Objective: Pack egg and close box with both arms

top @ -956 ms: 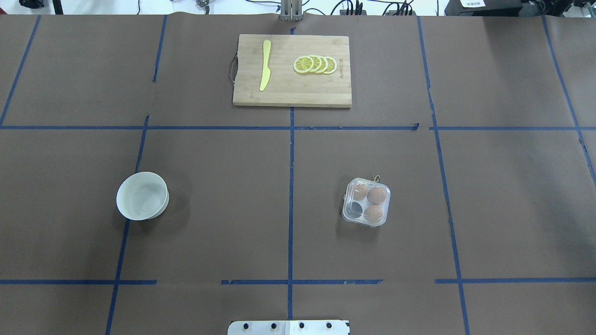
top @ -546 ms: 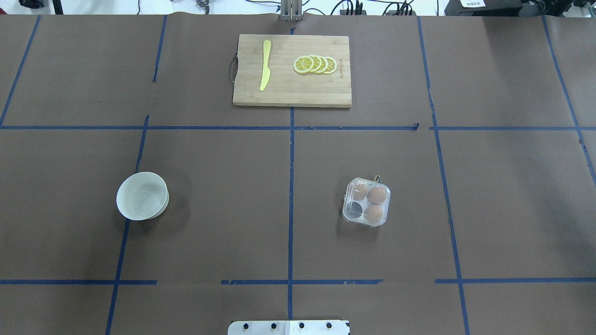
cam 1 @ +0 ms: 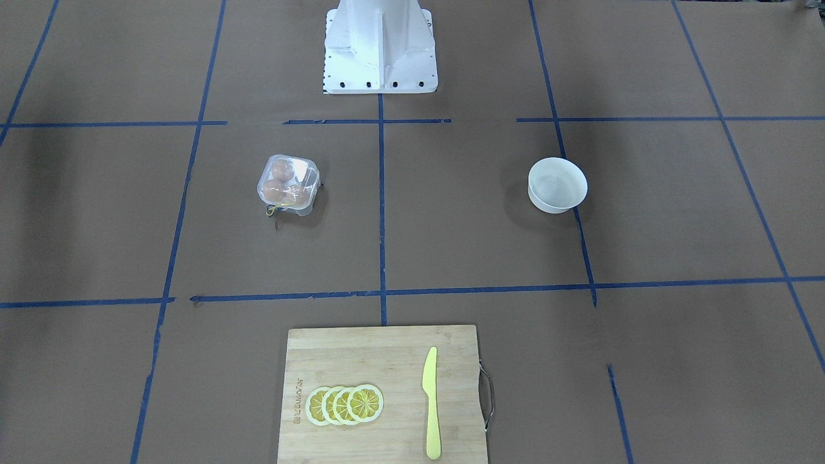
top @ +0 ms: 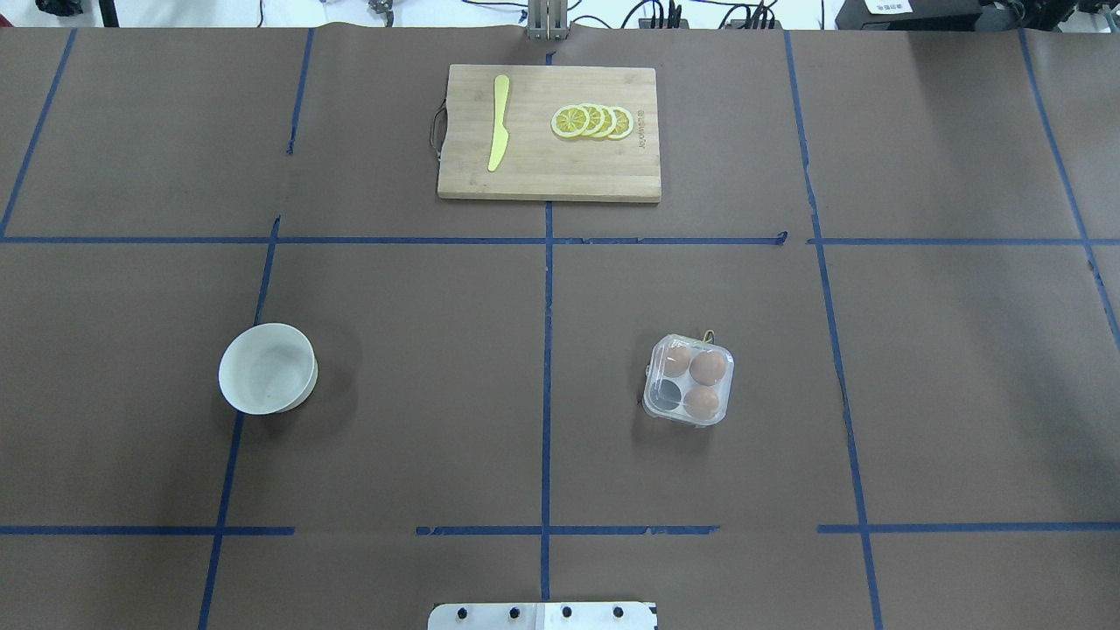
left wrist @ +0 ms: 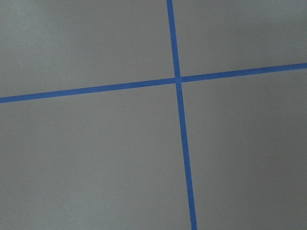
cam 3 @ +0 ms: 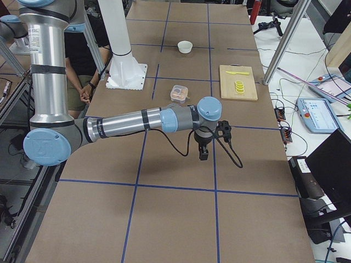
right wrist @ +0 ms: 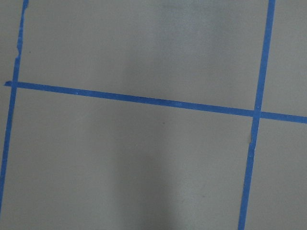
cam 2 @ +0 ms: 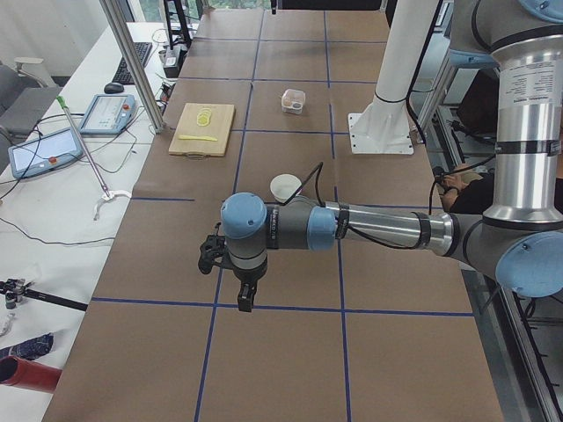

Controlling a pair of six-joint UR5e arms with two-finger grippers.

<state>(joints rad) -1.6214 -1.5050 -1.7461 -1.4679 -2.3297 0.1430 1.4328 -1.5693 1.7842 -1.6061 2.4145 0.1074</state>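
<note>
**Both arms hang out wide, egg carton sits alone mid-worktop**

The clear egg carton (top: 649, 404) stands on the brown worktop (top: 420, 367) on the robot's right side, just past the centre tape line. Three tan-brown eggs (top: 708, 367) sit in its cells; they look alike, so I can't say which one is the task's. The fourth cell, nearest the robot and the centre line, shows dark. A yellow-blue string (top: 707, 334) trails from the carton's far corner. I can't tell whether the clear lid is latched.

A round white bowl (top: 267, 367) stands well apart on the robot's left side. At the far edge lies a bamboo cutting board (top: 549, 175) with a yellow knife (top: 499, 122) and a fan of lemon slices (top: 593, 121) on it, the knife to the left of the slices.

The left arm (cam 2: 378, 230) reaches out level over the end of the worktop, its left claw (cam 2: 244, 299) pointing down above a blue tape line, far from the bowl and the carton. The right arm (cam 3: 126, 121) does the same at the other end, its right claw (cam 3: 203, 153) hanging above the paper a little way from the carton. From these side angles I cannot tell whether either claw is open or closed. Both wrist cameras show only brown paper and crossing blue tape.
</note>
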